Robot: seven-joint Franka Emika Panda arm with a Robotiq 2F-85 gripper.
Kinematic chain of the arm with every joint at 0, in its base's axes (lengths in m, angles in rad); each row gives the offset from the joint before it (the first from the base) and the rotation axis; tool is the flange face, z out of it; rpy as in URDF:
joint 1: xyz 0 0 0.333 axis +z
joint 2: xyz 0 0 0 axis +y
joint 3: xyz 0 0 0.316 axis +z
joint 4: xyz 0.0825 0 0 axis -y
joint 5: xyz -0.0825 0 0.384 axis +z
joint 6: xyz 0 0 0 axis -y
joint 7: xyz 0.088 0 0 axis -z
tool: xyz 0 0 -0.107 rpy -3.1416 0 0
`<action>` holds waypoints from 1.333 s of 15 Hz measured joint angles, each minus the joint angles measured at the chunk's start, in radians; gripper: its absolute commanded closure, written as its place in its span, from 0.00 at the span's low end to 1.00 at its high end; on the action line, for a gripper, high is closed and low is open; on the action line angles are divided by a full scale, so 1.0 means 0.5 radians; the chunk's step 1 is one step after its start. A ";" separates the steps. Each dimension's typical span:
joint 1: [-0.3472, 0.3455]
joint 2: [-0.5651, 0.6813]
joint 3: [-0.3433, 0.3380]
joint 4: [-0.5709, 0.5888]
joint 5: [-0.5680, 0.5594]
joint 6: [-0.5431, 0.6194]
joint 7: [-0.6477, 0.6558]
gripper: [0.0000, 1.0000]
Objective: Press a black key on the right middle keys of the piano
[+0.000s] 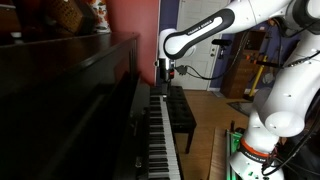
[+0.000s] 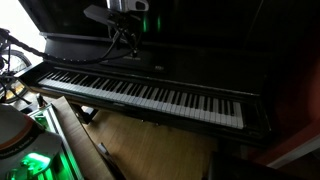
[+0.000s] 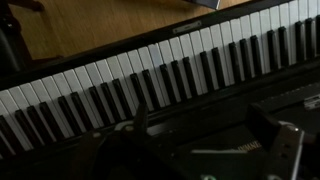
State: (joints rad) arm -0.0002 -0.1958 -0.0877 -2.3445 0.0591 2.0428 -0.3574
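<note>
The piano (image 1: 70, 100) is a dark glossy upright with one long row of white and black keys, seen in both exterior views (image 2: 150, 95) and running slantwise across the wrist view (image 3: 150, 80). My gripper (image 1: 163, 74) hangs above the keys, close to the piano's upright front panel, and touches no key. In an exterior view it sits over the middle-left stretch of the row (image 2: 128, 35). In the wrist view its two dark fingers (image 3: 200, 130) stand wide apart with nothing between them, over the dark ledge behind the keys.
A black padded bench (image 1: 182, 108) stands in front of the keyboard on the wooden floor (image 2: 150, 150). The robot's white base with green lights (image 2: 28, 160) is beside the piano's end. Cluttered shelves and a yellow stand (image 1: 262, 75) lie beyond.
</note>
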 measured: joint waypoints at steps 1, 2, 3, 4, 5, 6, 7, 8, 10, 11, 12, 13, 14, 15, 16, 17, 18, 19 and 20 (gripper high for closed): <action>-0.027 0.011 -0.024 -0.006 -0.032 0.010 -0.063 0.00; -0.053 0.021 -0.051 -0.017 -0.058 0.027 -0.130 0.00; -0.080 0.035 -0.080 -0.028 -0.081 0.039 -0.200 0.00; -0.105 0.051 -0.105 -0.039 -0.104 0.056 -0.258 0.00; -0.130 0.071 -0.132 -0.048 -0.128 0.079 -0.313 0.00; -0.156 0.098 -0.159 -0.055 -0.146 0.107 -0.358 0.00; -0.173 0.117 -0.171 -0.055 -0.147 0.113 -0.370 0.00; -0.175 0.121 -0.170 -0.051 -0.147 0.113 -0.370 0.00; -0.168 0.115 -0.153 -0.044 -0.146 0.113 -0.366 0.00; -0.166 0.113 -0.147 -0.043 -0.146 0.113 -0.364 0.00; -0.165 0.113 -0.147 -0.041 -0.146 0.113 -0.364 0.00; -0.165 0.113 -0.147 -0.041 -0.146 0.113 -0.364 0.00; -0.165 0.115 -0.145 -0.041 -0.149 0.113 -0.364 0.00; -0.165 0.125 -0.141 -0.040 -0.165 0.118 -0.364 0.00; -0.165 0.144 -0.138 -0.042 -0.184 0.146 -0.364 0.00; -0.165 0.170 -0.136 -0.046 -0.203 0.196 -0.364 0.00; -0.166 0.207 -0.136 -0.049 -0.221 0.258 -0.364 0.00; -0.169 0.249 -0.136 -0.052 -0.238 0.319 -0.364 0.00; -0.173 0.295 -0.136 -0.055 -0.257 0.385 -0.367 0.13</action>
State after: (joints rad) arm -0.0867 -0.0483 -0.1558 -2.3718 -0.0695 2.2356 -0.5407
